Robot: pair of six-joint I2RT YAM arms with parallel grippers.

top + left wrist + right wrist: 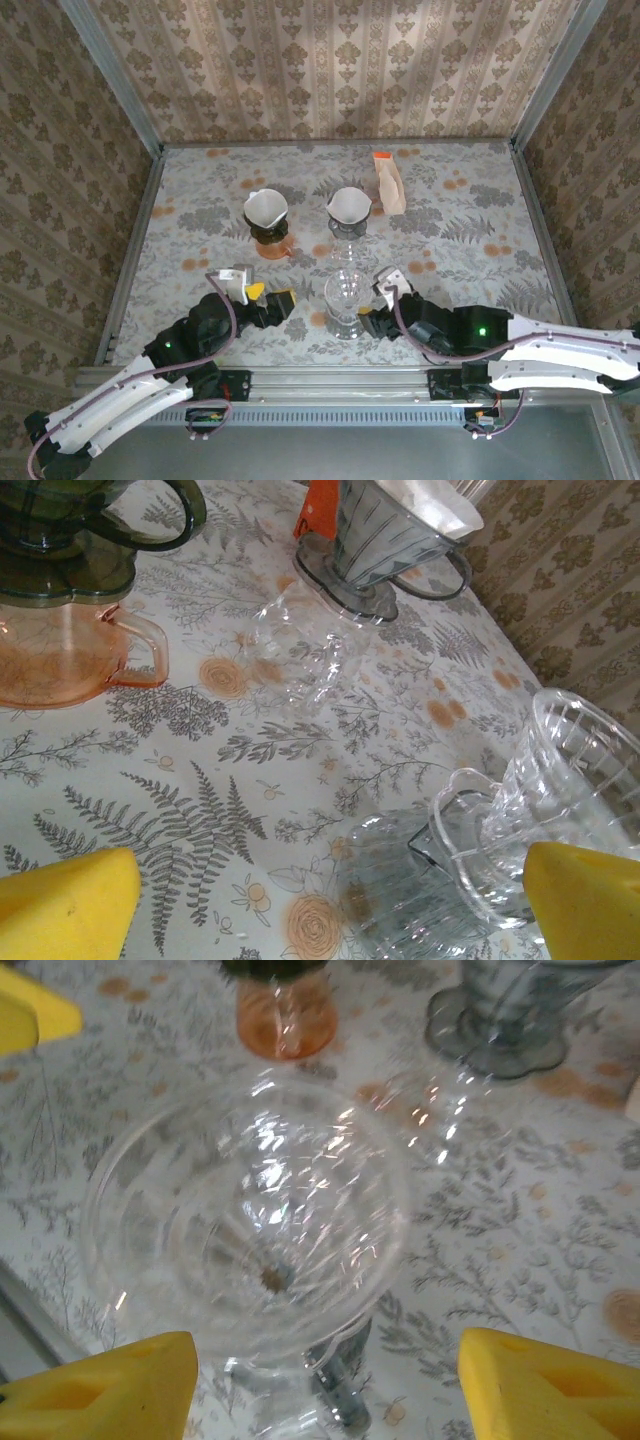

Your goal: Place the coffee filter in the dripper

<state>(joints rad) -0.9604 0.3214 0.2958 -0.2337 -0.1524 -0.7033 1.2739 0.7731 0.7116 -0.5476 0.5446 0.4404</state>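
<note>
Overhead, close wrists; shared clear dripper (343,293)

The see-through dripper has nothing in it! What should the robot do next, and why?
Probably draw the right gripper back from the clear dripper and reach toward what looks like the tan filter pack. The dripper is empty, and the gripper is open and holds nothing.

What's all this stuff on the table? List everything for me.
Clear dripper: one, transparent, front centre.
Glass carafes: two, clear, one under it, one just behind it.
Grey dripper: one, back centre.
Green dripper: one, dark, back left, atop the server.
Orange server: one, back left.
White filters: two, one in each back dripper.
Packet: one, brown, orange top, right of grey dripper.
Table: one, floral cloth.
Left gripper: one, yellow-tipped, open, left of clear dripper.
Right gripper: one, yellow-tipped, open, at clear dripper.
</note>
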